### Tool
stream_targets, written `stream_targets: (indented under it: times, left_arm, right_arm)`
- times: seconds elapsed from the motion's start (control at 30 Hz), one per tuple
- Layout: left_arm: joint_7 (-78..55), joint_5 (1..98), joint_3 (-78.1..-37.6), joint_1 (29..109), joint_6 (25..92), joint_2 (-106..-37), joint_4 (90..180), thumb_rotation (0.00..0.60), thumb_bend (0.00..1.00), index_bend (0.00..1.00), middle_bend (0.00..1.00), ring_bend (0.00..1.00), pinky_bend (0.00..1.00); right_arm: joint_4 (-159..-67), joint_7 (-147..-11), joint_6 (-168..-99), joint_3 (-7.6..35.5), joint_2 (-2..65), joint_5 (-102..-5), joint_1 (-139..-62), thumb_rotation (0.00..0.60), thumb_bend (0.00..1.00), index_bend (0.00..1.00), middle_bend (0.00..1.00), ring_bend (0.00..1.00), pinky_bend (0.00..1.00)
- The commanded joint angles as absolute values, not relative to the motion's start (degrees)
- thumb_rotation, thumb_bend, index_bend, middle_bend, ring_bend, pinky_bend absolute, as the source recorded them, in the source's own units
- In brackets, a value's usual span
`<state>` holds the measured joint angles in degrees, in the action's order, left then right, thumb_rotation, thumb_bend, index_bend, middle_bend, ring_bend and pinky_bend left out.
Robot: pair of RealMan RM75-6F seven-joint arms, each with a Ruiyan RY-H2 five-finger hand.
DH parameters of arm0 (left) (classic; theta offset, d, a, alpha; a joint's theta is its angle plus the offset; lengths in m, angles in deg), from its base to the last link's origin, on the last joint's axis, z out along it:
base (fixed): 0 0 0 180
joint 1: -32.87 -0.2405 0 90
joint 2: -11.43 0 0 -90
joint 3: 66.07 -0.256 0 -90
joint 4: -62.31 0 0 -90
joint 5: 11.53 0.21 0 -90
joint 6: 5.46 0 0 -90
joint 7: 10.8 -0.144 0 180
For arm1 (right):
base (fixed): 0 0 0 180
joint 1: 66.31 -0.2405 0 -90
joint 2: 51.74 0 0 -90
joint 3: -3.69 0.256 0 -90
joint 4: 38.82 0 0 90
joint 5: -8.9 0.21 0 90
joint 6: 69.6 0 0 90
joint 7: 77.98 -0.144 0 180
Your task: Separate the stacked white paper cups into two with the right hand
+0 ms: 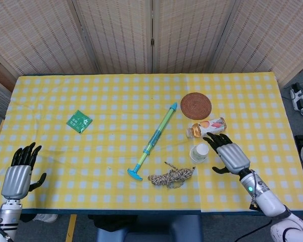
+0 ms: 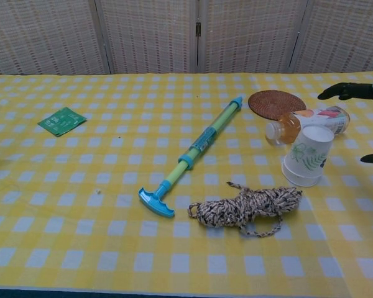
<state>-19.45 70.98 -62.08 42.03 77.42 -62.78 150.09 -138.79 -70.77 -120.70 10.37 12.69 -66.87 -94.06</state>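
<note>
The stacked white paper cups (image 1: pixel 199 153) (image 2: pixel 307 156) stand upside down on the yellow checked cloth, with a green leaf print on the side. My right hand (image 1: pixel 229 154) hovers just right of the cups, fingers spread, holding nothing; only its fingertips (image 2: pixel 351 90) show at the right edge of the chest view. My left hand (image 1: pixel 20 172) rests open at the table's front left corner, far from the cups.
A small juice bottle (image 1: pixel 207 127) lies just behind the cups, and a round woven coaster (image 1: pixel 196 105) lies beyond it. A coil of rope (image 1: pixel 170 177) lies left of and in front of the cups. A green-blue pump toy (image 1: pixel 153 141) and a green packet (image 1: pixel 79 121) lie further left.
</note>
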Motion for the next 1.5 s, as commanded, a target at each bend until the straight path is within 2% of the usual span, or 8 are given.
stream_targets:
  times: [0.03,0.37,0.67,0.97,1.27,1.5]
  left_arm:
    - [-19.50,70.93,-62.10,42.03,77.35,-62.76,150.13,0.600,0.38,0.05,0.00,0.00,0.00]
    - [-19.77,70.74,-62.10,41.86,77.39,-62.48,150.48,0.600,0.38,0.05,0.00,0.00,0.00]
    - [-20.06,70.58,-62.07,42.02,76.96,-62.33,150.80,0.600,0.38,0.05,0.00,0.00,0.00]
    - [-20.32,70.22,-61.99,42.08,76.67,-62.30,150.93,0.600,0.38,0.06,0.00,0.00,0.00]
    - [-20.23,69.93,-62.00,42.01,76.53,-62.34,150.80,0.600,0.38,0.05,0.00,0.00,0.00]
    - [-20.13,69.84,-62.02,42.12,76.24,-62.52,150.49,0.600,0.38,0.05,0.00,0.00,0.00]
  right_arm:
    - [-138.11,-71.79,-116.88,11.62,13.31,-64.06,-97.00,0.600,0.26,0.04,0.00,0.06,0.00]
    - [-135.70,-73.19,-112.92,11.94,14.41,-61.19,-100.71,0.600,0.29,0.22,0.06,0.09,0.00]
    - [-134.02,-73.90,-111.40,11.50,14.64,-59.10,-102.33,0.600,0.31,0.23,0.07,0.10,0.00]
    - [-132.65,-74.53,-110.23,11.03,14.90,-57.50,-103.62,0.600,0.42,0.27,0.07,0.10,0.00]
    - [-132.13,-75.12,-110.04,10.49,15.24,-57.03,-104.23,0.600,0.43,0.29,0.09,0.11,0.00]
    - [-131.87,-75.38,-110.89,10.30,15.42,-57.06,-104.19,0.600,0.45,0.36,0.12,0.12,0.00]
